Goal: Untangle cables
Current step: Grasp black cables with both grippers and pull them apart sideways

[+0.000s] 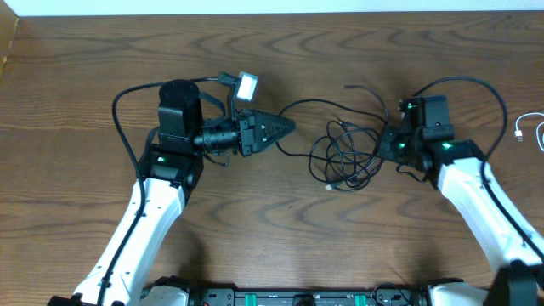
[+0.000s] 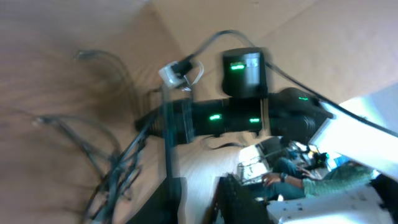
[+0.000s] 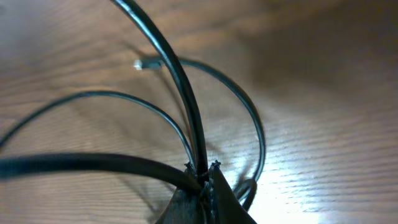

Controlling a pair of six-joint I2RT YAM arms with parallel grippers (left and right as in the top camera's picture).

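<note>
Cables (image 1: 344, 157) sit as a loose black tangle between the two sets of jaws, with one strand trailing toward the left gripper (image 1: 287, 128). Its jaws look closed to a point; whether they pinch anything I cannot tell. The right gripper (image 3: 205, 177) is clamped tight on a strand. The cords look light, limp and springy, so take hold near a plug end.

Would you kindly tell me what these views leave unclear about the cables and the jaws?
Left wrist view: motion blur smears the tangled thin black cables; strands cannot be traced.
Overhead: jaws of the left gripper look closed to a point, but whether they pinch anything is unclear.
Overhead: the right frame edge cuts off the thin white cable.
</note>
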